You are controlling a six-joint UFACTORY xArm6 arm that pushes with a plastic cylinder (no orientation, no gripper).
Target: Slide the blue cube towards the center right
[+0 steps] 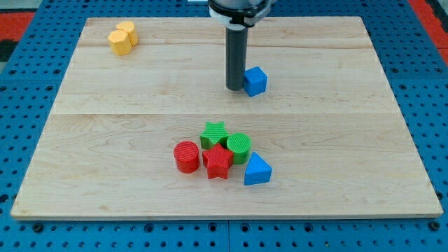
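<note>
My tip (234, 88), a bare rod with no jaws, touches the blue cube (255, 81) on the cube's left, so pushing rightward suits.

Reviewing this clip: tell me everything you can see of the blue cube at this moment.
The blue cube is a small solid block of matte blue, plastic by its look, with faces lit in different shades. It sits flat on the wooden board, turned so one corner faces the view's bottom. It lies above the board's centre, slightly toward the view's right. My tip stands right at its left side, seemingly touching it. No other block touches it; the nearest cluster lies well below, toward the view's bottom.
</note>
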